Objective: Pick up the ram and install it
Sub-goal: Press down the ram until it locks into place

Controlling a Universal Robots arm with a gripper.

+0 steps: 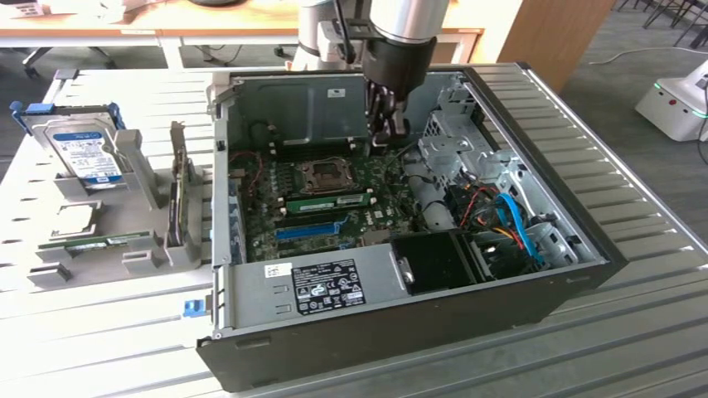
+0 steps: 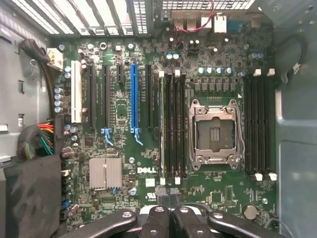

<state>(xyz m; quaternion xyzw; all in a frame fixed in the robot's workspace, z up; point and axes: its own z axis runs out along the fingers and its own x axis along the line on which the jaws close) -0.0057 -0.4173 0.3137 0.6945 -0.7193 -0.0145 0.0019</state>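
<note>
The ram (image 1: pixel 332 201) sits seated in a motherboard (image 1: pixel 332 199) slot inside the open computer case (image 1: pixel 443 274), just below and in front of the claw (image 1: pixel 384 137). The claw's fingers (image 2: pixel 168 218) are pressed together, holding nothing. Another green stick (image 1: pixel 108 241) lies in the grey tray (image 1: pixel 144 191), well away from the claw.

ram (image 1: pixel 330 202) in mobo slot inside case (image 1: pixel 575 274); hdd (image 1: pixel 89 155) at exterior view's left

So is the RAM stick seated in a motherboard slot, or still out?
In. The RAM stick lies in a slot beside the CPU socket; the gripper hovers shut above the board, holding nothing.
</note>
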